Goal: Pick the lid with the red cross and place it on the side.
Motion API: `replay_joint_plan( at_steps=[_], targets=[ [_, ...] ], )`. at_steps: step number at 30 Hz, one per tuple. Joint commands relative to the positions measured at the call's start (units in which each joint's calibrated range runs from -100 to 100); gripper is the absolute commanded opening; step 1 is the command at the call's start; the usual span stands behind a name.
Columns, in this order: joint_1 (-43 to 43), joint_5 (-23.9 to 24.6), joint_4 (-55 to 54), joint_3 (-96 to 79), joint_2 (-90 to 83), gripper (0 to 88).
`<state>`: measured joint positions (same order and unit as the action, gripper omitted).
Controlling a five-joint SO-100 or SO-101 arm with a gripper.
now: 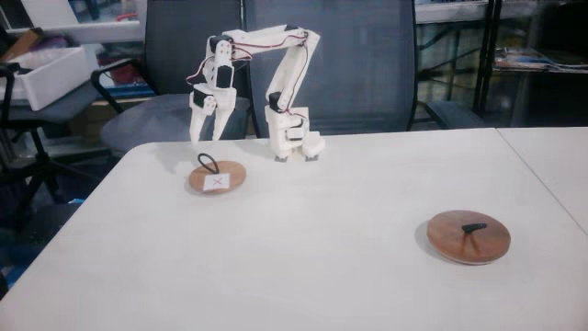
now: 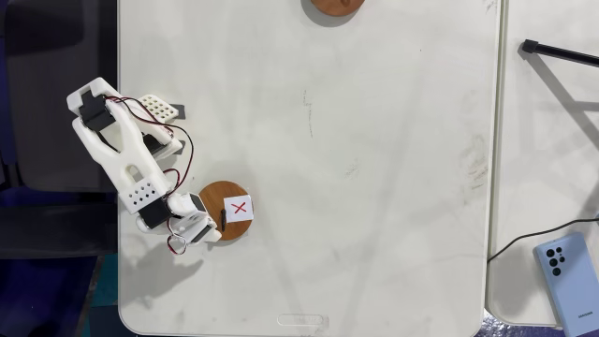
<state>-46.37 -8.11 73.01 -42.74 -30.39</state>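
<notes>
I've got the arm (image 1: 280, 87) hunched over at the back of the white table (image 1: 303, 248), and in a fixed view from the front the gripper (image 1: 213, 134) hangs in the air just above the lid with the red cross (image 1: 218, 176), fingers pointing down. There's a narrow gap between the fingertips, slightly parted, nothing in them. No contact with the lid that I can make out.

The lid lies flat on the table, left of centre in that front view, near the table's far edge. The white sticker (image 1: 216, 183) with the red X sits on the side toward the camera, and the thin black loop handle (image 1: 209, 164) stands up on the far side, just under the fingertips.

Switching to a fixed view from above: the gripper (image 2: 199, 227) overlaps the left edge of the lid (image 2: 229, 209), and the sticker (image 2: 240, 209) sits on its right half (the loop is a thin dark strip between the gripper and the sticker here). The arm's base (image 2: 154, 110) is at the table's left edge in this view.

The darker wooden disc (image 1: 469, 237) with its black bar handle (image 1: 475, 227) lies well apart, right side of the front view; from above I see only part of it (image 2: 334, 6) at the top edge. On a neighbouring table, a blue phone (image 2: 568, 285) and a black cable (image 2: 560, 54).
</notes>
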Motion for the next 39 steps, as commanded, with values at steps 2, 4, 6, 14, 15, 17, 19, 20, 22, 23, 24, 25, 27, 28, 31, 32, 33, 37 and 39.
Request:
replay_joint_plan(
  at_steps=[2,4,6,14,15,17,19,20,22,23,24,25,27,28,31,32,33,37,39],
  targets=[
    [-2.91,-0.31,-1.40,2.85,0.10,19.6],
    [-4.49,-0.56,-3.20,5.66,0.61,19.6],
    [-5.84,-1.83,-4.14,8.20,2.65,19.6],
    [-6.22,-7.25,-3.54,16.18,18.76,19.6],
    [-6.22,-7.64,-3.54,16.63,19.61,19.6],
    [-6.14,-8.18,-3.54,17.54,20.63,19.6],
    [-5.92,-8.62,-3.54,18.17,20.72,19.6],
    [-5.92,-8.96,-3.54,18.44,20.72,19.6],
    [-5.77,-10.18,-3.37,18.99,20.72,19.6],
    [-5.77,-10.96,-3.37,19.35,20.72,19.6],
    [-5.77,-11.64,-3.28,19.80,20.72,19.6],
    [-5.84,-12.18,-3.20,20.35,20.72,19.6],
    [-5.92,-12.91,-2.09,21.62,20.63,19.6],
    [-5.92,-13.21,-0.89,22.34,20.63,19.6],
    [-5.69,-14.09,4.92,25.06,20.72,19.6],
    [-5.47,-14.62,7.40,26.15,20.72,19.6],
    [-5.02,-15.11,9.03,26.88,20.80,19.6],
    [-2.24,-17.51,14.16,28.42,20.80,19.6],
    [-1.11,-18.38,15.27,28.33,20.80,19.6]
  ],
)
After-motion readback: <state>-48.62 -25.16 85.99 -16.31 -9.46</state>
